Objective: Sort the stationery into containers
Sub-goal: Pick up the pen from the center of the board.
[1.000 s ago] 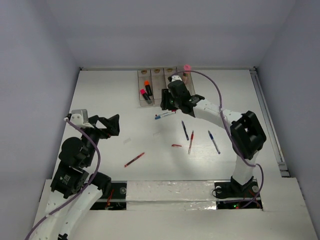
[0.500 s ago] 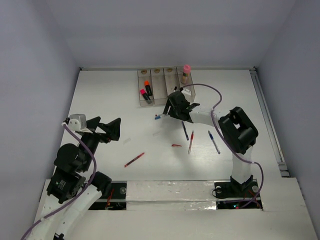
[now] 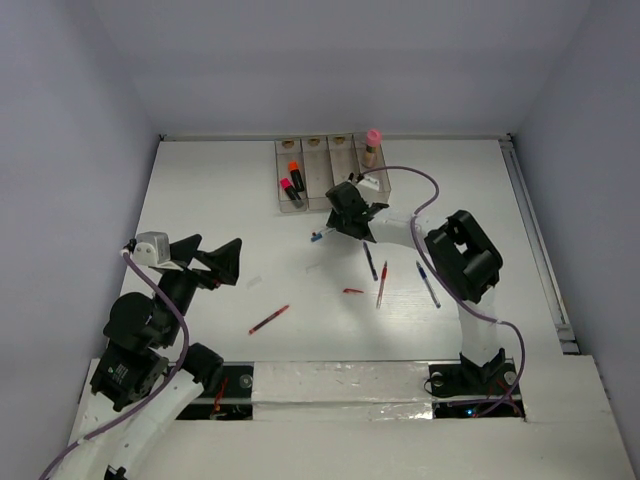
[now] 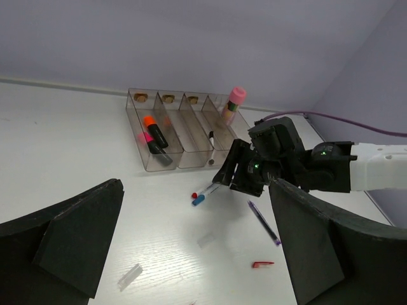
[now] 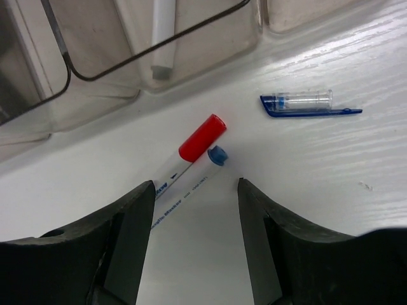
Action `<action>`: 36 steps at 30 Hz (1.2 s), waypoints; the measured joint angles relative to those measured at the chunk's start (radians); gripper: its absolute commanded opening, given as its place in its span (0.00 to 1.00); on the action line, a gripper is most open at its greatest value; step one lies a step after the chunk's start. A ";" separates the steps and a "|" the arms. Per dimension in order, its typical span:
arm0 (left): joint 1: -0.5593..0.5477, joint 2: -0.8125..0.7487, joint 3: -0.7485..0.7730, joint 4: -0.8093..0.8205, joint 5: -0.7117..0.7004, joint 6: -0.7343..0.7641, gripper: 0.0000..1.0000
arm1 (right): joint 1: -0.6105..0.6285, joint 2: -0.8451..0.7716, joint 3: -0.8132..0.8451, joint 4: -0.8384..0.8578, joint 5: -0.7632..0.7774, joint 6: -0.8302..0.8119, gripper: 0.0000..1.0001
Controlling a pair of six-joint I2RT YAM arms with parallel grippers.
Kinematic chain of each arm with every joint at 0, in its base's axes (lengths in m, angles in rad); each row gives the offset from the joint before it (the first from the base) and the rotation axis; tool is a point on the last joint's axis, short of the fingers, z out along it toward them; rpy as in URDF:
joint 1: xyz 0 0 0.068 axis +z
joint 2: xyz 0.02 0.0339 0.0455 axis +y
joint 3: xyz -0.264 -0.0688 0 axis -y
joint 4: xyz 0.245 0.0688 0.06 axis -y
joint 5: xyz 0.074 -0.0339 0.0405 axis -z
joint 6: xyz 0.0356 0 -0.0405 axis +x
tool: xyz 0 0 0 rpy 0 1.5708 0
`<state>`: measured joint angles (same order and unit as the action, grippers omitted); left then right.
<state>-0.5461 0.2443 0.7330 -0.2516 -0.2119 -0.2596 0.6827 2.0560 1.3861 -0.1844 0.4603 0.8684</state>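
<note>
Stationery was mostly loose on the desk. A red pen lay near the left arm. Over on the right were a blue pen, a second red pen, a second blue pen and a little red cap.

The right claw hung half open and empty over a red-capped pen and a blue-capped pen. Those two lay side by side just in front of the containers, with a loose blue pen cap near them. The left claw was spread wide, holding nothing, well back from all of it.

As for the bins, the leftmost had an orange-capped highlighter and a pink-capped highlighter. The third had the white marker, and the glue stick stood upright in the rightmost.
</note>
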 measured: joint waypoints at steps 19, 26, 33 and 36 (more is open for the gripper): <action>-0.009 0.000 0.000 0.000 -0.003 0.000 0.99 | 0.039 0.082 0.158 -0.186 0.034 -0.200 0.32; -0.009 0.000 0.000 0.000 -0.005 0.000 0.99 | 0.039 0.082 0.159 -0.191 0.029 -0.260 0.36; -0.009 0.000 0.000 0.000 -0.006 0.000 0.99 | 0.039 0.080 0.159 -0.201 0.018 -0.304 0.41; -0.009 0.000 0.000 0.000 -0.006 0.000 0.99 | 0.043 0.078 0.159 -0.210 0.010 -0.320 0.33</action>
<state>-0.5549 0.2443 0.7330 -0.2520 -0.2180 -0.2596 0.7258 2.1338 1.5448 -0.3943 0.4698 0.5480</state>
